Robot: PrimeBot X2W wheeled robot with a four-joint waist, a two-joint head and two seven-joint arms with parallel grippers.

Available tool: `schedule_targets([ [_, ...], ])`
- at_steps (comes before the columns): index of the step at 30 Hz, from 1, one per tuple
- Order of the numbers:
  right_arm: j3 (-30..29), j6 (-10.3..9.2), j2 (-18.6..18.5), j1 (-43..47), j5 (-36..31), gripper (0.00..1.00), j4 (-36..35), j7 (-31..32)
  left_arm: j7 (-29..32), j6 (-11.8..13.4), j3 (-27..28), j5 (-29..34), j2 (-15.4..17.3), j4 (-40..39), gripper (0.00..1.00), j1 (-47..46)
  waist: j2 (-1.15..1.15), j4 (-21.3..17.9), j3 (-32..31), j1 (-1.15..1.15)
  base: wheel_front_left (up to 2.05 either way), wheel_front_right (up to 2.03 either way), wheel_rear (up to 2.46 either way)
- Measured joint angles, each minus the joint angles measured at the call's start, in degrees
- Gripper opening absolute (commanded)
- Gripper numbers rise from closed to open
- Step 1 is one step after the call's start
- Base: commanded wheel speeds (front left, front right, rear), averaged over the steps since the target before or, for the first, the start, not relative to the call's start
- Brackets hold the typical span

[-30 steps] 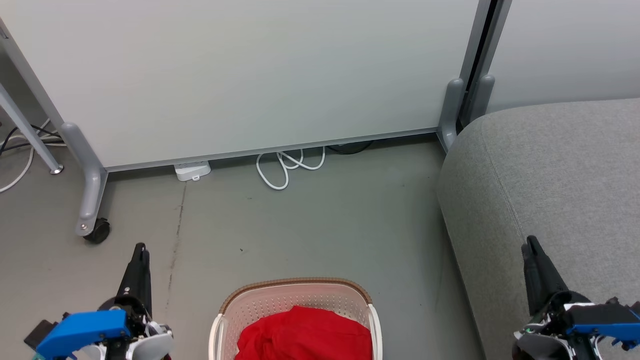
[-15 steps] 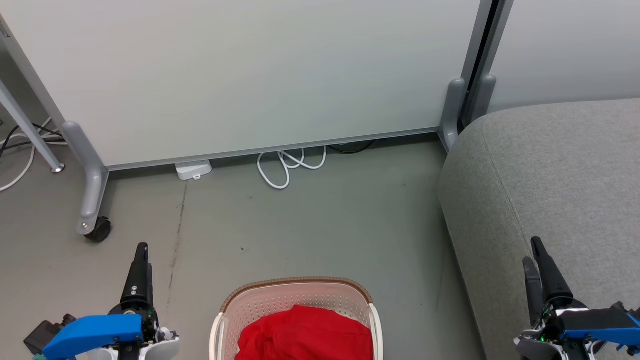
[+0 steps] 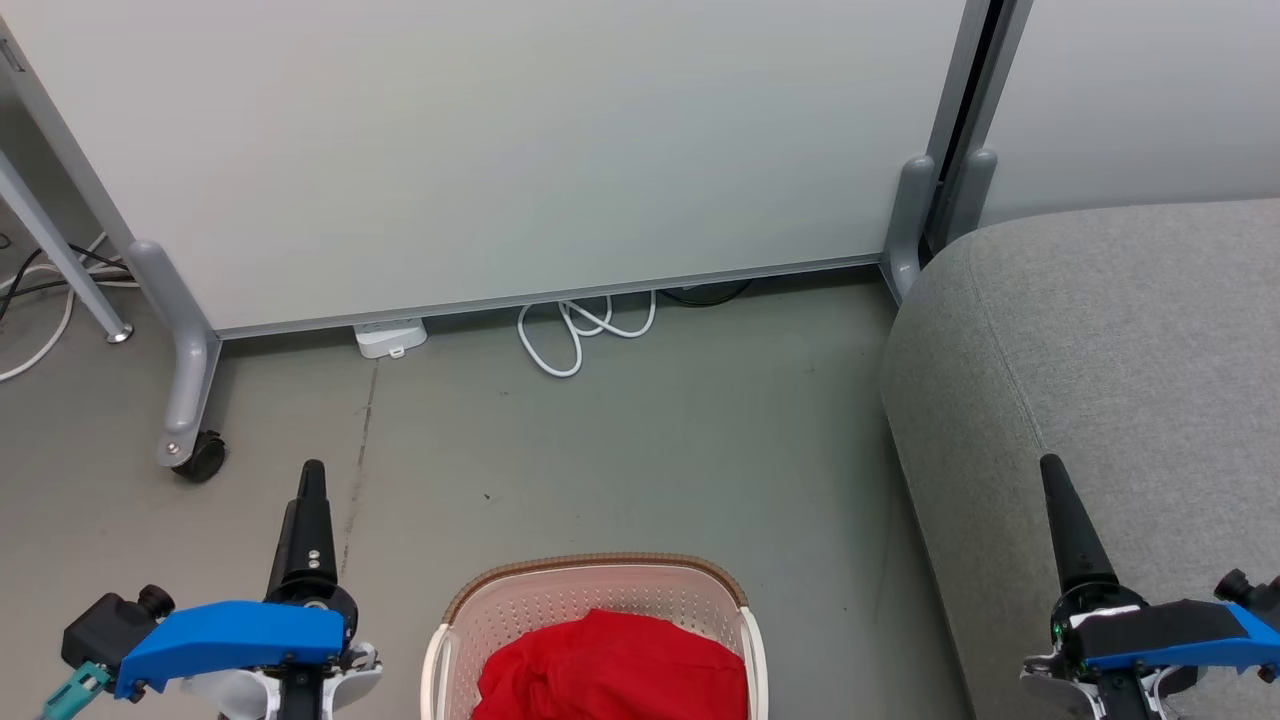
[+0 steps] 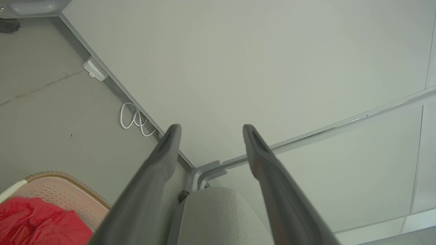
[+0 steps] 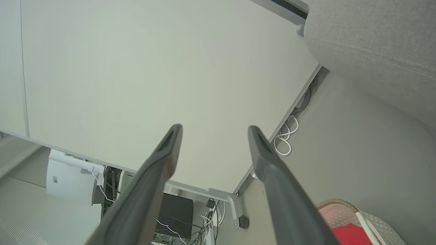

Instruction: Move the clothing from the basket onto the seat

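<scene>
Left gripper [image 4: 211, 126] and right gripper [image 5: 214, 127] gape empty; clothing [image 3: 612, 665], cut off in basket [image 3: 590, 563], seems one heap.

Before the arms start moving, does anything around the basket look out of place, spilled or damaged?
Nothing serious. A white cable lies in loose loops on the floor by the partition, apart from the basket. The red clothing sits inside the basket, none spilled.

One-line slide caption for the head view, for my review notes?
Left gripper and right gripper, open and empty, flank the basket of red clothing; grey seat at right.
</scene>
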Motion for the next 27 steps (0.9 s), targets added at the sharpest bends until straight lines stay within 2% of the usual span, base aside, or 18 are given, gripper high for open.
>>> schedule_targets([
  [13, 1.9, 0.0, 0.0, 0.0, -14.3, 1.0, -1.4, -2.6, -2.7, 2.7, -3.0, 16.3, 0.1, -0.9, 1.0, -0.2, 0.0, 0.2, 0.0, 0.0, 0.0, 0.0, 0.0],
  [27, 2.5, 0.01, -0.1, 0.0, -26.3, 1.0, -0.1, -5.1, -5.2, 4.7, -5.7, 28.3, 1.1, -0.7, 1.0, -0.2, 0.0, 0.7, -0.2, 0.0, 0.0, 0.0, 0.0],
])
